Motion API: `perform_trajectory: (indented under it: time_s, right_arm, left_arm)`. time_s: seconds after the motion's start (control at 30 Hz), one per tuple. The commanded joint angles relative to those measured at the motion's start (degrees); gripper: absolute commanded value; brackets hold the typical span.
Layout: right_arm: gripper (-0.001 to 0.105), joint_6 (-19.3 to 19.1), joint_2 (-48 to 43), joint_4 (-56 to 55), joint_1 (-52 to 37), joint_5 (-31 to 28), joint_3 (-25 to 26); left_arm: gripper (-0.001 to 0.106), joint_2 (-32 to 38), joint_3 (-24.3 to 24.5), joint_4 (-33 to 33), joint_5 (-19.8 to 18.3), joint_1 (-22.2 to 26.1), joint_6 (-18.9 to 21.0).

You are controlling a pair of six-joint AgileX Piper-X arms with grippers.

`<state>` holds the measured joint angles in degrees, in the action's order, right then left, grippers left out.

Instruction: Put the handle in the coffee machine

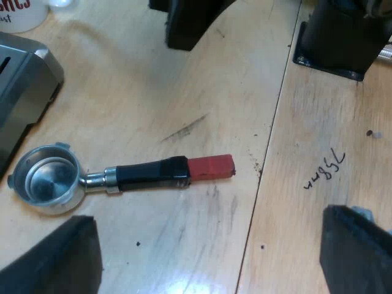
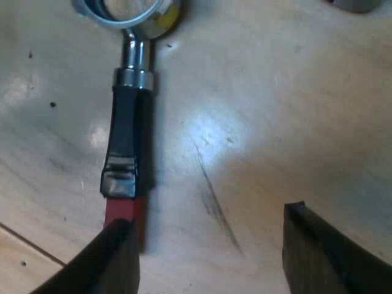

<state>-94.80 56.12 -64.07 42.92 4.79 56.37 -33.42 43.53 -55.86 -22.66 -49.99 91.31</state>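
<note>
The holder point(image 1: 122, 176) lies flat and loose on the table point(image 1: 141, 86), not locked into the espresso machine point(image 1: 24, 92). Seen from your left end effector point(image 1: 205, 260), it lies crosswise just ahead of the fingertips. Its metal basket point(image 1: 48, 180) is open side up, just beside the machine's lower edge. The red end point(image 1: 211, 166) of its dark handle points away from the machine and stops just short of a seam between two table boards.

Your left end effector is spread wide and holds nothing. Its fingers point(image 1: 55, 257) hang apart from the holder, one nearer the basket and the other past the seam, close to some pen marks point(image 1: 324, 171) on the wood. Beyond the machine, farther from this end effector, you see a white mug point(image 1: 21, 12) with red lettering.

From your right end effector point(image 2: 220, 257), the holder point(image 2: 125, 122) runs straight away, basket at the far end. The red end point(image 2: 125, 211) meets the tip of one of the fingers point(image 2: 113, 260). You cannot tell whether that finger touches it or hangs above it. This end effector is also wide open and empty, with bare table point(image 2: 275, 122) showing between its fingers.
</note>
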Motion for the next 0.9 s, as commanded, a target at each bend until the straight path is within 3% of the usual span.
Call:
perform_trajectory:
  time_s: [0.03,0.1,0.13,0.2,0.4,0.57,0.6,0.67,0.7,0.9]
  right_arm:
    - [0.053,3.0,5.2,3.6,0.0,-0.3,-0.9]
    - [0.053,5.2,6.7,3.9,0.0,-0.3,-1.7]
    - [0.053,5.4,7.3,3.9,0.0,-0.3,-2.1]
    - [0.053,6.0,7.9,4.2,0.0,-0.3,-2.8]
    - [0.053,6.4,9.4,8.7,0.1,0.2,-6.5]
    - [0.044,6.4,10.3,10.3,0.1,0.2,-7.4]
    - [0.024,6.4,11.6,11.9,0.1,0.2,-7.9]
    - [0.018,6.4,11.9,12.2,0.1,0.2,-7.9]
    - [0.000,6.2,13.2,12.8,0.1,0.2,-7.9]
    - [0.000,6.0,16.9,15.6,0.1,0.2,-7.9]
  left_arm:
    - [0.074,0.0,-1.9,0.5,-0.3,-0.2,-0.4]
    - [0.074,0.0,-2.7,0.5,-0.3,-0.2,-0.4]
    - [0.074,0.0,-3.9,0.5,-4.4,-0.2,-0.4]
    - [0.074,0.0,-3.9,0.6,-5.6,-0.2,-0.4]
    - [0.074,0.0,-3.9,0.6,-5.8,-0.2,-0.4]
    - [0.074,0.0,-3.9,0.5,-5.8,-0.2,-0.4]
    - [0.074,0.0,-3.9,0.5,-5.8,-0.2,-0.4]
    - [0.074,0.0,-3.9,0.5,-5.8,-0.2,-0.4]
    - [0.074,0.0,-3.9,0.5,-5.8,-0.2,-0.4]
    - [0.074,0.0,-3.9,0.5,-5.8,-0.2,-0.4]
